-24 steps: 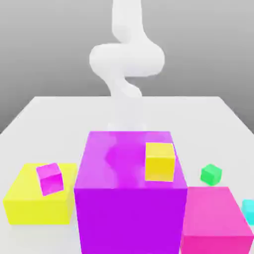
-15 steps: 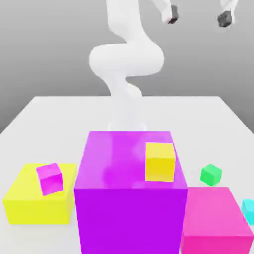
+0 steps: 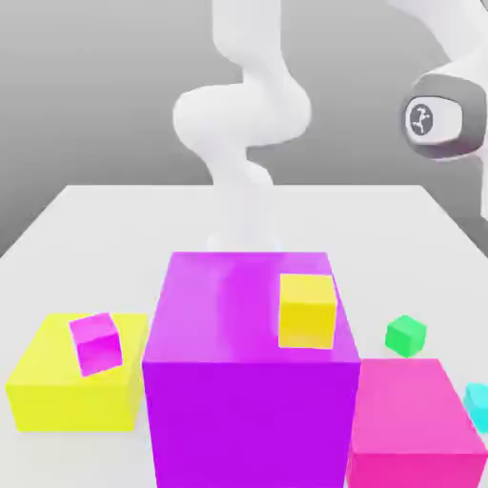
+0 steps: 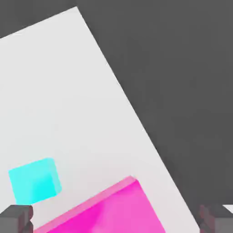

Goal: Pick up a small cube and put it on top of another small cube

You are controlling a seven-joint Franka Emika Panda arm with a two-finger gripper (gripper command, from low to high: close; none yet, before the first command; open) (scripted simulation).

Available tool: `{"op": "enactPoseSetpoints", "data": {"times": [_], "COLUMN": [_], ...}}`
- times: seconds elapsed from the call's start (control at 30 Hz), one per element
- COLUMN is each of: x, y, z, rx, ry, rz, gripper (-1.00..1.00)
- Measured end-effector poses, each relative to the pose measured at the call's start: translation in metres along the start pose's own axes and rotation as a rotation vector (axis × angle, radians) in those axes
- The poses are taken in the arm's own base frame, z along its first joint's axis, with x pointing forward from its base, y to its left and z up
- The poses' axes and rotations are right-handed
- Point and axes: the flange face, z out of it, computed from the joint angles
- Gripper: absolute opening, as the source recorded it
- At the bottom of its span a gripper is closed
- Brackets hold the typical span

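Cyan cube on the white table near its edge, beside the pink block, ungripped below the gripper, jaws wide open, yellow cube atop the purple block.

backdrop: plain grey; table: white, flat; light: even
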Motion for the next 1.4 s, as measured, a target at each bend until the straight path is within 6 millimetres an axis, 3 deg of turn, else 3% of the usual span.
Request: {"op": "enactPoseSetpoints", "data": {"times": [0.13,0.27,0.3,0.5,0.57,0.7,0.87,0.93,1.03,1.2,1.27,1.33,1.37,1.4], "x": [-0.028,-0.038,-0.04,-0.041,-0.039,-0.031,0.002,0.008,0.004,-0.026,-0.034,-0.04,-0.041,-0.041], "y": [-0.036,-0.041,-0.04,-0.04,-0.041,-0.037,0.042,0.089,0.149,0.219,0.23,0.233,0.233,0.233], "z": [0.07,0.127,0.137,0.143,0.129,0.078,-0.007,-0.043,-0.1,-0.189,-0.18,-0.153,-0.146,-0.146], "rx": [-0.015,-0.018,-0.018,-0.018,-0.018,-0.019,-0.035,-0.041,-0.047,-0.052,-0.052,-0.052,-0.052,-0.052], "ry": [-0.094,-0.11,-0.111,-0.112,-0.112,-0.112,-0.109,-0.107,-0.104,-0.1,-0.1,-0.1,-0.1,-0.1], "rz": [-0.163,-0.192,-0.193,-0.194,-0.194,-0.179,0.029,0.142,0.293,0.498,0.529,0.537,0.538,0.538], "gripper": [0.0,0.0,-1.0,-1.0,-1.0,-1.0,-1.0,-1.0,-1.0,-1.0,-1.0,-1.0,1.0,1.0]}}
